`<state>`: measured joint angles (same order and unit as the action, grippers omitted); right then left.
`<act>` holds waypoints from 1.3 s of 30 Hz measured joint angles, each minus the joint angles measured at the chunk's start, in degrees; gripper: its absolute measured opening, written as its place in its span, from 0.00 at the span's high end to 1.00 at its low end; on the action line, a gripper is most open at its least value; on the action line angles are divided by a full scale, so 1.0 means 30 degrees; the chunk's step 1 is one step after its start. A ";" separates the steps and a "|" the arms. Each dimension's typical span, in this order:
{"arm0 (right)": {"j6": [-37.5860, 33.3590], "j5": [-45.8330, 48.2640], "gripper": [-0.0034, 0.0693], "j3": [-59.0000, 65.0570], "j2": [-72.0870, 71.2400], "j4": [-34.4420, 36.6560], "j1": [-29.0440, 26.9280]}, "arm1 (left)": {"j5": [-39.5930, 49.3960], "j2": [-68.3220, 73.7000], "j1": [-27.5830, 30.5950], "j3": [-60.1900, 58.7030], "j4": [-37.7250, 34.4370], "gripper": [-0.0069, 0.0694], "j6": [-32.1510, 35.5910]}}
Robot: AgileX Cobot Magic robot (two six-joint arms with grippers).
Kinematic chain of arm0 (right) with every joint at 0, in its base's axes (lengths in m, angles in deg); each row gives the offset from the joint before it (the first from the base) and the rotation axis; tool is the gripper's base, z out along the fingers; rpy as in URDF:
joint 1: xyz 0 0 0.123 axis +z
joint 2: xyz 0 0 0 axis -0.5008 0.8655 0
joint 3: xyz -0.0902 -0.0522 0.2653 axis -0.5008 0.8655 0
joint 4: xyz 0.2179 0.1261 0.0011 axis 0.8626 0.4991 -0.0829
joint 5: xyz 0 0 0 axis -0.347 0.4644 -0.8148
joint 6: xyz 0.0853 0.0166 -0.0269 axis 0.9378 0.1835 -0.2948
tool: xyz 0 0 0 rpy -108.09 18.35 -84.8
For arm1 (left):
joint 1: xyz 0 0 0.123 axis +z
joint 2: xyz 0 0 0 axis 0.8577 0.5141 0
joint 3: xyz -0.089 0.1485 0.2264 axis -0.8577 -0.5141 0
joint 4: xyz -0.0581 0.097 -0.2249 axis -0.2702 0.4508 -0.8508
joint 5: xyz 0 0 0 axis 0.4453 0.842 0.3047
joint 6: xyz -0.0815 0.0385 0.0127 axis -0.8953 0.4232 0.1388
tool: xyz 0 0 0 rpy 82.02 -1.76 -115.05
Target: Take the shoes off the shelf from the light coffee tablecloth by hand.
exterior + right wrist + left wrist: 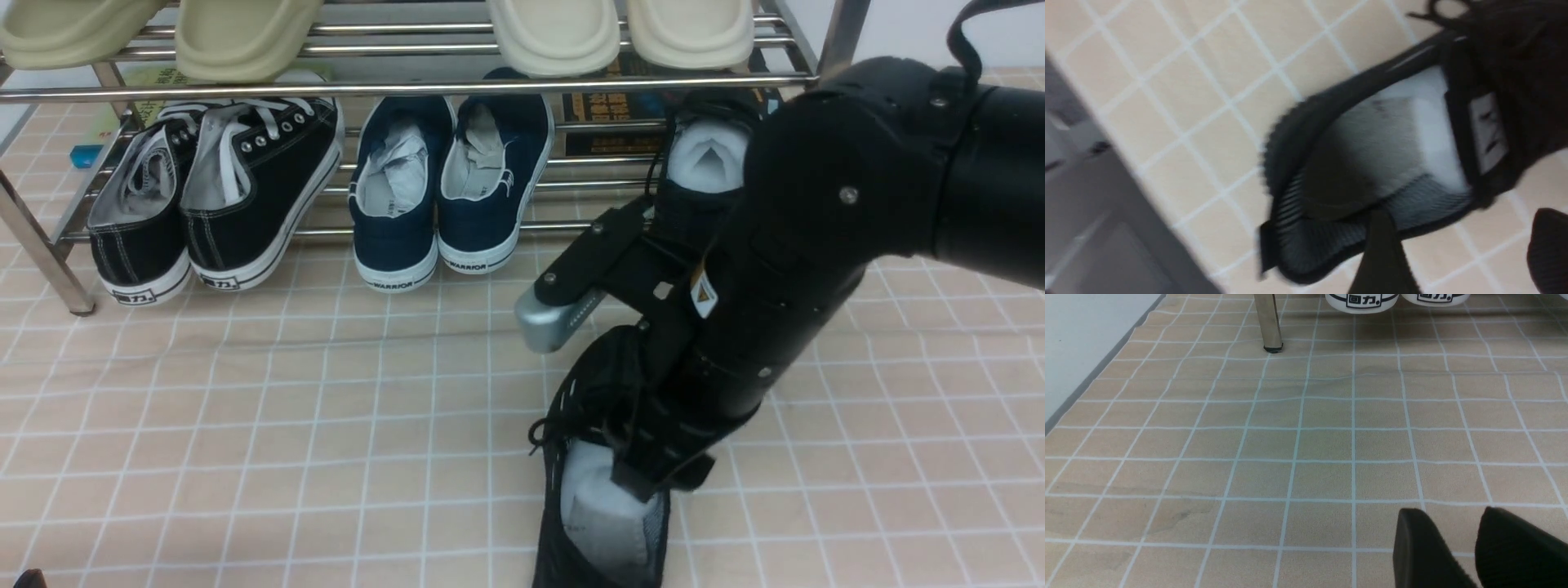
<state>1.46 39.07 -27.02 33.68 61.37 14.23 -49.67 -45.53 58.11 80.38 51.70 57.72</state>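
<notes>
The black two-fingered right hand hangs over a black knit lace-up sneaker stuffed with white paper. Its silver wrist camera sticks out sideways, away from the fingers, which reach down at the shoe's tongue. In the blurred right wrist view two dark fingertips stand well apart with cloth showing between them, so the hand is spread, not pinching.

This sneaker lies on the light coffee tablecloth, a beige cloth printed with a grid of thin white lines. The shoe is close to the cloth's near edge and right of its middle, with its toe toward the shelf. The second black knit sneaker stands at the right end of the lower tier of the shiny chrome tube shelf, partly hidden behind the hand.

Left of it on that tier are navy white-soled shoes, then black canvas sneakers with white laces. Pale foam slippers sit on the top tier.

The left hand hovers low over bare cloth well short of the shelf's left leg, with a gap between its two dark fingertips and nothing in it.

The cloth ripples slightly in front of the shelf and shows faint darker patches. At its left edge a grey strip borders a plain white surface.
</notes>
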 joint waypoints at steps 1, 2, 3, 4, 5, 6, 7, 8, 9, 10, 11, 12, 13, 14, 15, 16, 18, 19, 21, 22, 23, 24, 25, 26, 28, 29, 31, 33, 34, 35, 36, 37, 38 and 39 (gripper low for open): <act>0.0000 -0.0089 0.34 0.0000 0.0000 -0.0485 0.0000 | 0.0000 0.0000 0.0000 0.0000 0.0000 0.59 0.0000; 0.0000 -0.0181 0.35 -0.0015 0.0000 -0.0818 -0.0020 | 0.0000 0.0000 0.0000 0.0000 0.0000 0.59 0.0000; 0.0000 -0.0267 0.41 -0.0109 0.0000 -0.1530 -0.0113 | 0.0000 0.0000 0.0000 0.0000 0.0000 0.59 0.0000; 0.0000 -0.0284 0.45 -0.0211 0.0000 -0.1669 -0.0224 | 0.0000 0.0000 0.0000 0.0000 0.0000 0.59 0.0000; 0.0000 -0.0321 0.49 -0.0304 0.0000 -0.1723 -0.0341 | 0.0000 0.0000 0.0000 0.0000 0.0000 0.59 0.0000; 0.0000 -0.0451 0.58 -0.0528 0.0000 -0.1726 -0.0579 | 0.0000 0.0000 0.0000 0.0000 0.0000 0.59 0.0000; 0.0000 -0.0637 0.65 -0.0794 0.0000 -0.1744 -0.0821 | 0.0000 0.0000 0.0000 0.0000 0.0000 0.59 0.0000; 0.0000 -0.0880 0.73 -0.1008 0.0000 -0.1702 -0.1084 | 0.0000 0.0000 0.0000 0.0000 0.0000 0.59 0.0000; 0.0000 -0.1079 0.81 -0.1167 0.0000 -0.1677 -0.1368 | 0.0000 0.0000 0.0000 0.0000 0.0000 0.59 0.0000; 0.0000 -0.1317 0.86 -0.1280 0.0000 -0.1627 -0.1530 | 0.0000 0.0000 0.0000 0.0000 0.0000 0.59 0.0000; 0.0000 -0.1713 0.94 -0.1404 0.0000 -0.1581 -0.1893 | 0.0000 0.0000 0.0000 0.0000 0.0000 0.59 0.0000; 0.0000 -0.1944 0.95 -0.1428 0.0000 -0.1588 -0.2041 | 0.0000 0.0000 0.0000 0.0000 0.0000 0.59 0.0000; 0.0000 -0.2164 0.96 -0.1444 0.0000 -0.1588 -0.2137 | 0.0000 0.0000 0.0000 0.0000 0.0000 0.59 0.0000; 0.0000 -0.2592 0.97 -0.1484 0.0000 -0.1588 -0.2441 | 0.0000 0.0000 0.0000 0.0000 0.0000 0.59 0.0000; 0.0000 -0.2988 0.97 -0.1493 0.0000 -0.1588 -0.2632 | 0.0000 0.0000 0.0000 0.0000 0.0000 0.59 0.0000; 0.0000 -0.3468 0.97 -0.1493 0.0000 -0.1572 -0.2839 | 0.0000 0.0000 0.0000 0.0000 0.0000 0.59 0.0000; 0.0000 -0.3827 0.95 -0.1493 0.0000 -0.1572 -0.3083 | 0.0000 0.0000 0.0000 0.0000 0.0000 0.59 0.0000; 0.0000 -0.3958 0.94 -0.1493 0.0000 -0.1572 -0.3213 | 0.0000 0.0000 0.0000 0.0000 0.0000 0.59 0.0000; 0.0019 -0.4086 0.90 -0.1493 0.0000 -0.1638 -0.3485 | 0.0000 0.0000 0.0000 0.0000 0.0000 0.59 0.0000; 0.0169 -0.4104 0.87 -0.1493 0.0000 -0.1698 -0.3676 | 0.0000 0.0000 0.0000 0.0000 0.0000 0.59 0.0000; 0.0312 -0.4104 0.84 -0.1493 0.0000 -0.1727 -0.3778 | 0.0000 0.0000 0.0000 0.0000 0.0000 0.59 0.0000; 0.0539 -0.4104 0.80 -0.1493 0.0000 -0.1794 -0.3982 | 0.0000 0.0000 0.0000 0.0000 0.0000 0.59 0.0000; 0.0840 -0.4104 0.76 -0.1493 0.0000 -0.1840 -0.4225 | 0.0000 0.0000 0.0000 0.0000 0.0000 0.59 0.0000; 0.1149 -0.4104 0.71 -0.1493 0.0000 -0.1860 -0.4488 | 0.0000 0.0000 0.0000 0.0000 0.0000 0.59 0.0000; 0.1593 -0.4104 0.63 -0.1493 0.0000 -0.1860 -0.5069 | 0.0000 0.0000 0.0000 0.0000 0.0000 0.59 0.0000; 0.1820 -0.4104 0.60 -0.1493 0.0000 -0.1860 -0.5355 | 0.0000 0.0000 0.0000 0.0000 0.0000 0.59 0.0000; 0.2105 -0.4174 0.55 -0.1493 0.0000 -0.1860 -0.5840 | 0.0000 0.0000 0.0000 0.0000 0.0000 0.59 0.0000; 0.2239 -0.4273 0.53 -0.1530 0.0073 -0.1843 -0.6127 | 0.0000 0.0000 0.0000 0.0000 0.0000 0.59 0.0000; 0.2303 -0.4305 0.52 -0.1709 0.0223 -0.1769 -0.6293 | 0.0000 0.0000 0.0000 0.0000 0.0000 0.59 0.0000; 0.2319 -0.4323 0.52 -0.1963 0.0497 -0.1748 -0.6356 | 0.0000 0.0000 0.0000 0.0000 0.0000 0.59 0.0000; 0.2319 -0.4322 0.52 -0.2024 0.0556 -0.1748 -0.6356 | 0.0000 0.0000 0.0000 0.0000 0.0000 0.59 0.0000; 0.2340 -0.4290 0.52 -0.2671 0.1088 -0.1749 -0.6418 | 0.0000 0.0000 0.0000 0.0000 0.0000 0.59 0.0000; 0.2357 -0.4270 0.52 -0.2965 0.1328 -0.1694 -0.6419 | 0.0000 0.0000 0.0000 0.0000 0.0000 0.59 0.0000; 0.2357 -0.4127 0.52 -0.3747 0.1921 -0.1574 -0.6419 | 0.0000 0.0000 0.0000 0.0000 0.0000 0.59 0.0000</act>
<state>8.53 26.69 -38.26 39.45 56.65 -5.02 -49.67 -45.53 58.11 80.38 51.70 57.72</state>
